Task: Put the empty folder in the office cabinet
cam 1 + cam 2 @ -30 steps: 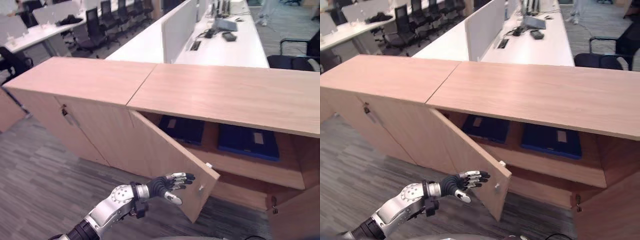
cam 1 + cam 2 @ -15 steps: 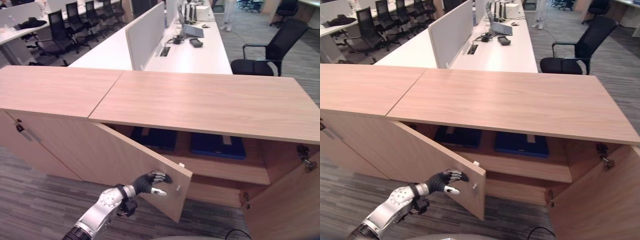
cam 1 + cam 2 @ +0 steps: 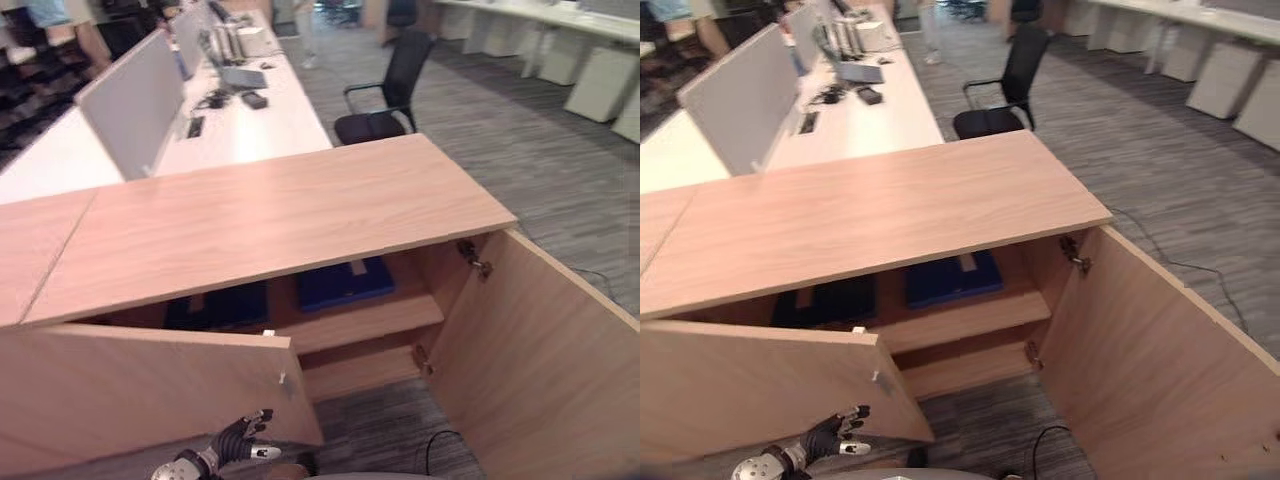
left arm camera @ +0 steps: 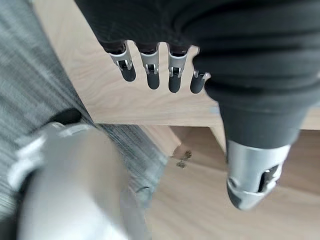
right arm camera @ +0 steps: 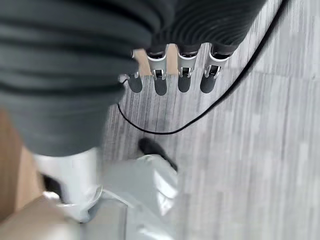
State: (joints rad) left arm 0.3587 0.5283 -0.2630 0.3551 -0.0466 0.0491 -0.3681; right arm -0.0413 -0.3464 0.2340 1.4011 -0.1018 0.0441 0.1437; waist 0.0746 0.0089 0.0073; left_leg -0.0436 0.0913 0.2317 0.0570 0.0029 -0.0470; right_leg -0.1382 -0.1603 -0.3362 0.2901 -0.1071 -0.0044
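**Open-plan office: view swung right, cabinet stands open, no folder in hand**

Grey carpet and long white benches (image 3: 250,110) lie behind the office cabinet (image 3: 270,215), with a black office chair (image 3: 385,95) at the bench end. Against half a second ago the whole picture has shifted, so the head camera has turned toward the cabinet's right end. The right door (image 3: 540,340) now shows swung fully out.

The left door (image 3: 130,390) stands partly open. The left robot hand (image 3: 240,440), which was up against that door's free edge, now sits low, in front of the door's lower edge, left of its bottom corner. Its fingers are loosely spread and hold nothing. The right robot hand (image 5: 160,80) hangs over the carpet with straight fingers, also empty.

By my reading the doors are dealt with and the way in is clear, but the folder has yet to be carried.

Inside, on the upper shelf (image 3: 370,318), lie a bright blue folder (image 3: 345,283) with a pale label, flat, and a darker folder (image 3: 215,305) beside it in shadow. I cannot tell whether either is the empty folder.
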